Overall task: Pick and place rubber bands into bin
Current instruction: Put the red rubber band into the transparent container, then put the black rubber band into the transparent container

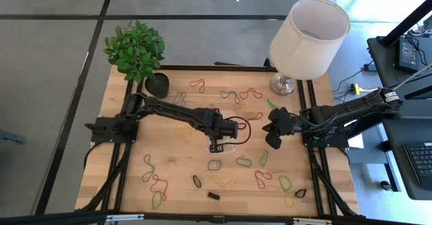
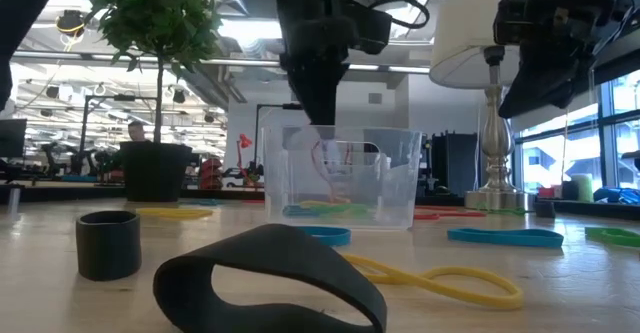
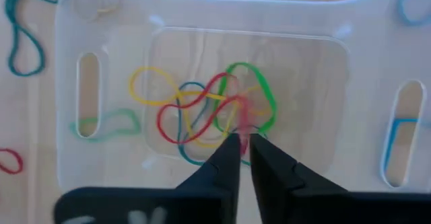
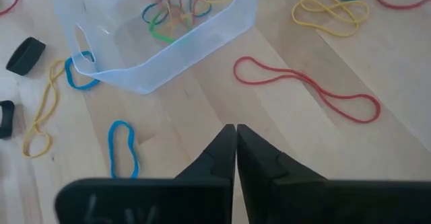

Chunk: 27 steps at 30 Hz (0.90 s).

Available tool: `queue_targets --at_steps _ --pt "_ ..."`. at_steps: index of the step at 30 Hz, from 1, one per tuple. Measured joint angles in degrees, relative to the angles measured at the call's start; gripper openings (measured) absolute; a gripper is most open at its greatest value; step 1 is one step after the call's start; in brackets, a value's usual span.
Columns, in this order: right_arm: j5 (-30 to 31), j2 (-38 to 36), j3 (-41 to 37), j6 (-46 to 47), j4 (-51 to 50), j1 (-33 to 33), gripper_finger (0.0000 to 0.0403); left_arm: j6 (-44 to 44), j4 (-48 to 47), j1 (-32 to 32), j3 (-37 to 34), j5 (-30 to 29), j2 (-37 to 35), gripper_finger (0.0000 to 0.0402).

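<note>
Two arms reach over a wooden surface (image 1: pixel 182 167) strewn with rubber bands (image 1: pixel 263 178). The left gripper (image 3: pixel 244 143) hangs above the middle of the surface, over the clear bin (image 3: pixel 202 22), its fingers (image 3: pixel 225 160) pointing down into the bin. In the left wrist view the tips stand a narrow slit apart, with a blurred red band (image 3: pixel 241 113) right at them; whether they pinch that band or have let it go cannot be told. In the low view a red loop (image 2: pixel 328 168) hangs inside the bin (image 2: pixel 400 173) just under the fingers. On the bin floor lies a tangle of red, yellow, green and blue bands (image 3: pixel 195 109).

The right gripper (image 4: pixel 236 133) waits raised above the surface near the right edge, beside the bin, its fingers (image 4: pixel 219 153) pressed together with nothing between them. Before it on the wood lie a long red band (image 4: pixel 310 86), a blue band (image 4: pixel 123 146) and a yellow band (image 4: pixel 333 12).

More bands lie scattered toward the far edge and along the near edge of the surface. A thick black band (image 2: pixel 270 273) and a yellow one (image 2: pixel 440 278) lie closest to the low camera, next to a short dark ring (image 2: pixel 108 243). A potted plant (image 1: pixel 137 49) stands at the far left corner, a lamp (image 1: pixel 307 39) at the far right corner.
</note>
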Motion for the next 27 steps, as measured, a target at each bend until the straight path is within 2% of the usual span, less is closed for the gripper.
queue_targets --at_steps 8,13,17,20,23,27 --pt "0.00 0.19 0.00 -0.09 0.20 0.00 0.0019 -0.37 -0.22 0.79 0.13 0.03 -1.62 0.0106" --pt "-0.02 0.19 0.00 -0.23 0.63 -0.02 0.0019 -0.10 -2.64 0.96 0.13 -1.03 -5.78 0.0118" --pt "-0.02 0.19 0.00 1.44 1.53 -0.02 0.0019 1.90 -3.48 0.99 -0.95 -3.59 -10.68 0.0092" --pt "-0.03 0.19 0.00 2.78 3.51 -0.02 0.0015 2.56 -3.20 0.97 -4.23 -4.39 -15.26 0.0052" --pt "0.00 0.64 0.58 2.83 4.04 0.79 0.0005 2.50 -2.60 0.32 -10.46 -5.89 -20.61 0.0011" --pt "-0.01 3.67 4.77 3.18 2.77 2.53 0.0003 1.02 2.80 -0.89 -21.56 -5.91 -28.96 0.0002"
